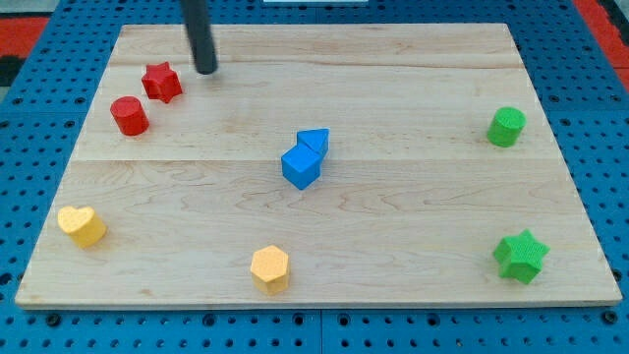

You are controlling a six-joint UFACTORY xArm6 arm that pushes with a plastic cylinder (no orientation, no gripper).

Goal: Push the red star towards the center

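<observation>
The red star (162,83) lies near the wooden board's (413,88) upper left. My tip (205,71) stands just to the star's right and slightly above it, with a small gap between them. A red cylinder (129,116) sits below and left of the star. A blue cube (301,166) and a blue triangular block (314,141) touch each other near the board's middle.
A yellow heart (82,225) lies at the lower left and a yellow hexagon (269,267) at the bottom middle. A green cylinder (507,127) is at the right and a green star (521,256) at the lower right.
</observation>
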